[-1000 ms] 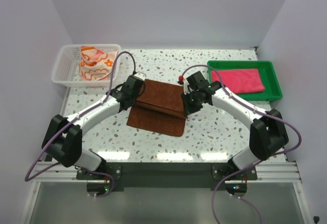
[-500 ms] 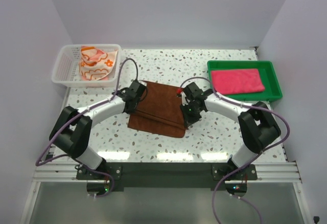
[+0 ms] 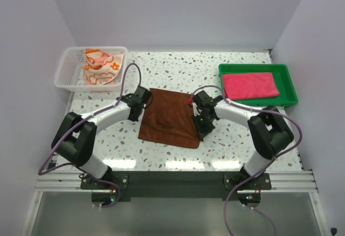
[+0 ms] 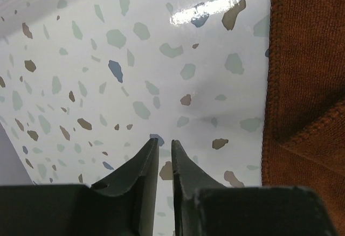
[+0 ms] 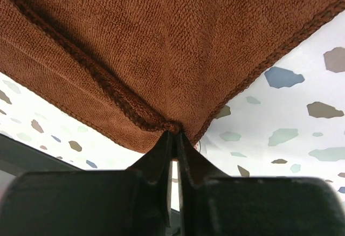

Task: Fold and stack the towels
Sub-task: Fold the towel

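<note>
**Right hand on the corner, left hand free**

The right hand (image 5: pixel 173 134) is pressed together on a hemmed corner of the brown towel (image 3: pixel 167 120), and a ridge of hem and the outer edge run in to meet right at its tips. The left hand (image 4: pixel 164 145) has its tips a sliver apart with nothing between them. Only speckled worktop (image 3: pixel 178 69) shows through the gap, and the towel's left edge lies just beside it.

The towel sits mid-worktop between the two arms, doubled over and a bit rumpled, its near edge slanting. This looks to me like the squaring-up of a fold. The right hand wants to draw that corner low and flat until the hems line up. The left would do well to pin the opposite edge so the cloth doesn't skate.

That hem is thick, so one layer could easily slip out of the pinch. There's plenty of room, with bare worktop beyond the towel. The green tray (image 3: pixel 259 103) with the hot pink towel (image 3: pixel 250 84) sits well apart on the right. The white basket (image 3: pixel 67 70) holding the flowered towel (image 3: pixel 101 66) is at back left.
</note>
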You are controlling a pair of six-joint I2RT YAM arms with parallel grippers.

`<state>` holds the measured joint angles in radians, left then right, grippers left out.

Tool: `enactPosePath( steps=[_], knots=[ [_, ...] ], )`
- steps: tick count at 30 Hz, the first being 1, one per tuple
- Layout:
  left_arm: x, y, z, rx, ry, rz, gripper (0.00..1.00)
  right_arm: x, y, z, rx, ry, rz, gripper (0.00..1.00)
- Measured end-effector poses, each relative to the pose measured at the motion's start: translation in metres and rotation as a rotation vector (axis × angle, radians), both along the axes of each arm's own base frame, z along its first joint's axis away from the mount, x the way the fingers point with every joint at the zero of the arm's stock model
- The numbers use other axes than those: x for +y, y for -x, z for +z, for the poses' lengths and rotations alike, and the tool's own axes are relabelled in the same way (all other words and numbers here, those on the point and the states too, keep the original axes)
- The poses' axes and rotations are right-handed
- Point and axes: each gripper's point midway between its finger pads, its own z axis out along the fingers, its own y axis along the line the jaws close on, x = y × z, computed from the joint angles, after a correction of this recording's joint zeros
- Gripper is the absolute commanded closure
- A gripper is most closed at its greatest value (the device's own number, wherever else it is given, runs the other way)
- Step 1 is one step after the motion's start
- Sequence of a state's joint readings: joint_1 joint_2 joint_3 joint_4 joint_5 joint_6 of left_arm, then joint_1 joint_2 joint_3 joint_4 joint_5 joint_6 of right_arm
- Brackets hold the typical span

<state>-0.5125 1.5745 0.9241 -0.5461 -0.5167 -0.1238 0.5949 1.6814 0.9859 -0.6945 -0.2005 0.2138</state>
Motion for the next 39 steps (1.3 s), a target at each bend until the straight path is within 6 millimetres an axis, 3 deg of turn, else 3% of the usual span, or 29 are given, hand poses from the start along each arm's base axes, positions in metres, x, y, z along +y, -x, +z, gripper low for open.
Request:
enactPosePath(
  steps=[1, 2, 10, 16, 20, 23, 25, 27, 28, 33, 36, 39],
  knots=[
    [0.000, 0.001, 0.001, -0.001, 0.003, 0.005, 0.75, 0.000, 0.001, 0.000, 0.002, 0.001, 0.001, 0.85],
    [0.000, 0.002, 0.002, -0.005, 0.010, 0.012, 0.64, 0.000, 0.002, 0.000, 0.004, 0.002, 0.005, 0.77],
    [-0.008, 0.008, 0.038, -0.108, 0.155, 0.090, 0.33, 0.014, 0.027, 0.015, -0.006, 0.000, 0.120, 0.61],
    [-0.015, 0.015, 0.072, -0.248, 0.344, 0.192, 0.28, 0.033, 0.063, 0.023, -0.028, -0.024, 0.259, 0.58],
    [-0.016, 0.031, 0.067, -0.265, 0.436, 0.248, 0.25, 0.028, 0.093, 0.011, 0.030, -0.006, 0.310, 0.58],
    [-0.020, 0.042, 0.056, -0.232, 0.484, 0.269, 0.19, 0.023, 0.097, 0.013, 0.027, -0.004, 0.293, 0.58],
    [-0.023, 0.046, 0.052, -0.214, 0.505, 0.280, 0.13, 0.026, 0.090, 0.024, -0.026, -0.028, 0.284, 0.57],
    [-0.025, 0.048, 0.051, -0.207, 0.525, 0.291, 0.09, 0.036, 0.077, 0.040, -0.093, -0.064, 0.276, 0.48],
    [-0.026, 0.048, 0.052, -0.212, 0.533, 0.295, 0.05, 0.044, 0.069, 0.050, -0.132, -0.088, 0.276, 0.40],
    [-0.019, 0.044, 0.059, -0.260, 0.533, 0.330, 0.00, 0.094, 0.015, 0.093, -0.327, -0.192, 0.257, 0.25],
    [-0.004, 0.039, 0.062, -0.286, 0.512, 0.375, 0.00, 0.127, -0.015, 0.099, -0.378, -0.222, 0.241, 0.20],
    [0.024, 0.032, 0.067, -0.327, 0.482, 0.441, 0.00, 0.157, -0.041, 0.086, -0.391, -0.227, 0.214, 0.19]
  ],
)
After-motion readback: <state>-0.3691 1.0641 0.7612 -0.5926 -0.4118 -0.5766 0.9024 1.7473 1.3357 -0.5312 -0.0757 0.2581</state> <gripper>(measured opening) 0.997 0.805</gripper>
